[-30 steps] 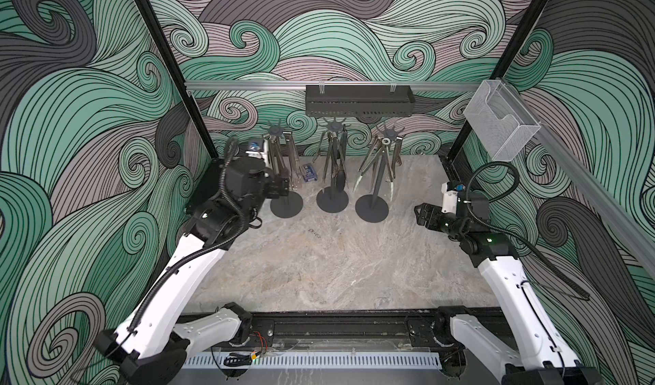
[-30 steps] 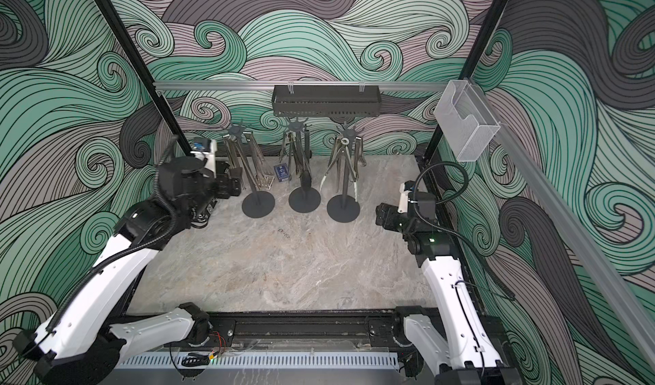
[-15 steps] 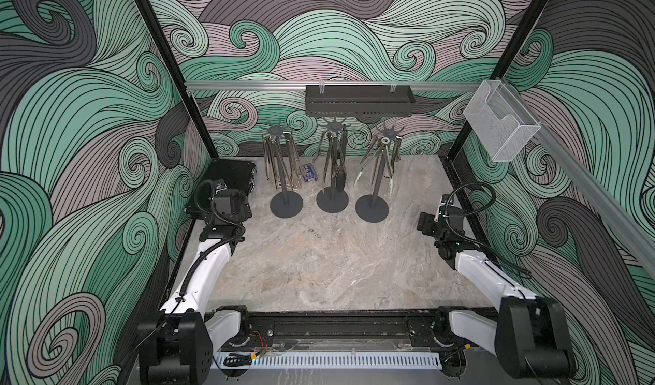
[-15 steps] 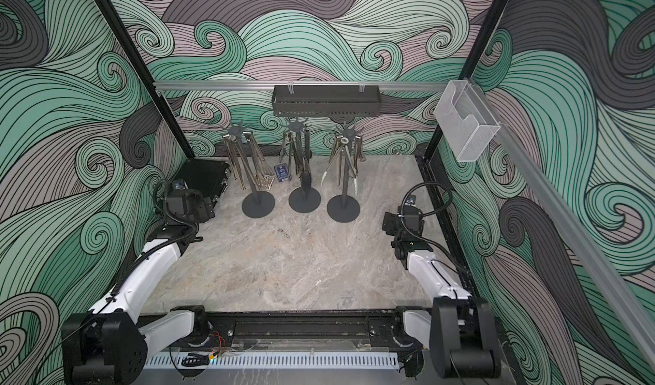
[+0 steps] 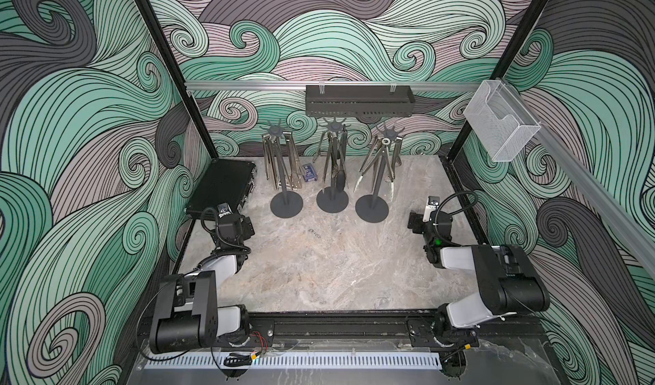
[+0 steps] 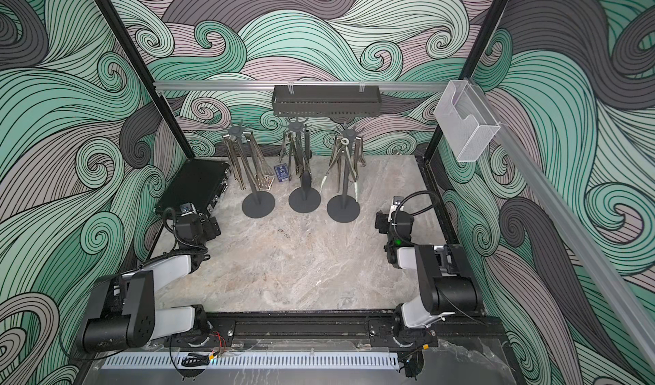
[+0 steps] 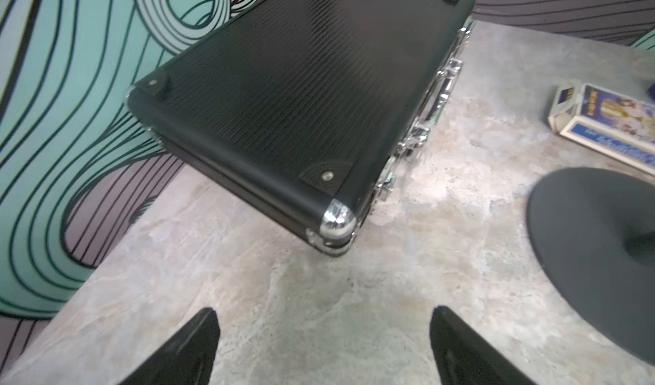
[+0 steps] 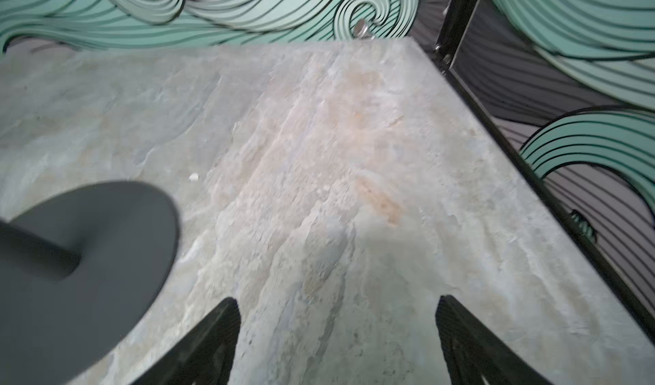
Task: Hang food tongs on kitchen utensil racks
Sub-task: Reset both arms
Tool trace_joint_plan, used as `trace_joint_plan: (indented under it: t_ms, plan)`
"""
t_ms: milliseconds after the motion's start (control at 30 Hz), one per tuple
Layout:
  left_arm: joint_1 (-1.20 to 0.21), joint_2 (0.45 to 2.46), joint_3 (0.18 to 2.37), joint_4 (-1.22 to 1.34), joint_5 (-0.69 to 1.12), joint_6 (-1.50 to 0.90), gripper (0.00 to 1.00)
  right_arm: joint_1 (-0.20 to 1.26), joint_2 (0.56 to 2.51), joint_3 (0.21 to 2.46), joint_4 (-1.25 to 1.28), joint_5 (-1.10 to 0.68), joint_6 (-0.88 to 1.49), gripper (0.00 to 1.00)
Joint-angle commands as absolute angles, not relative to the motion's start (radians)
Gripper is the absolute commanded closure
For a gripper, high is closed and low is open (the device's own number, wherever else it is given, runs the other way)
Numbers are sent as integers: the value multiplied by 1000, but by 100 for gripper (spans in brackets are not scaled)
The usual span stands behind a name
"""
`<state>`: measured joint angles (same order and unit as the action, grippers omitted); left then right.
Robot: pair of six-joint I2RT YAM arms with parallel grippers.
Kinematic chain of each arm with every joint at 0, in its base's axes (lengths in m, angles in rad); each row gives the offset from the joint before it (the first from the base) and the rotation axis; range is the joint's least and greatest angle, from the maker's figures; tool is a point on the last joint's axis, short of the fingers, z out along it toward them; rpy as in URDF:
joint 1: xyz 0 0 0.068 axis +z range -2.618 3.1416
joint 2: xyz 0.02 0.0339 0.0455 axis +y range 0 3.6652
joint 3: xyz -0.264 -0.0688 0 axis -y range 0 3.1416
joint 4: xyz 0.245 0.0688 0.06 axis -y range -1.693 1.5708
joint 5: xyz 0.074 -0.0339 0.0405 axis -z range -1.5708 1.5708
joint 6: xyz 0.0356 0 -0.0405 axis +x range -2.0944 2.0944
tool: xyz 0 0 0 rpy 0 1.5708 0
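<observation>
Toward the back wall: three tall dark grey kitchen utensil racks (image 5: 332, 201), thin poles on round disc bases with star crowns of hooks; in a row, bases apart
Tongs: long slim V-shaped steel food tongs (image 5: 270, 160) hang tips-down from the crowns, several per rack; hung by the hinge end, we reckon, so the arms fall free around each pole; one pair, on the rack nearest the right arm, has pale green tips
Tabletop: we see no tongs lying on the grey marble-look table (image 5: 336, 266); we judge the hanging done
Left gripper: left gripper (image 7: 324, 312) low over the table, near a corner of the black ribbed hard case (image 7: 301, 92) with chrome corners; fingers spread wide, nothing between them
Right gripper: right gripper (image 8: 338, 300) low, beside the nearest disc base; fingers wide apart, empty
Arms: both folded at the front edge, well apart from the crowns; we read that as still drawing back, so nothing knocks the hanging tongs
Bystanders: small blue card box (image 5: 309, 172) on the table between two racks; dark perforated rectangular shelf (image 5: 358, 100) on the back rail; clear mesh basket (image 5: 499, 124) on the side rail; none part of the job
</observation>
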<state>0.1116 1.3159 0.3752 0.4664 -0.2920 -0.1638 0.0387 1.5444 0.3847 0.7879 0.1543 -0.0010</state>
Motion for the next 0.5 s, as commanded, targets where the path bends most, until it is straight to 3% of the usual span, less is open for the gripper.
trace_joint_plan:
  t_ms: [0, 133, 233, 300, 467]
  plan:
    - [118, 1388, 377, 720, -120, -146, 8, 49, 1547, 360, 958, 43, -65, 12]
    - [115, 1560, 384, 903, 16, -55, 8, 48, 1538, 344, 968, -24, -85, 2]
    - [112, 1520, 479, 633, 57, -53, 3, -6, 1539, 411, 835, -111, -42, 1]
    - [109, 1550, 447, 762, 64, -23, 1, -15, 1552, 407, 866, -124, -34, 1]
    - [103, 1534, 476, 670, 55, -32, 2, -13, 1540, 405, 853, -119, -37, 1]
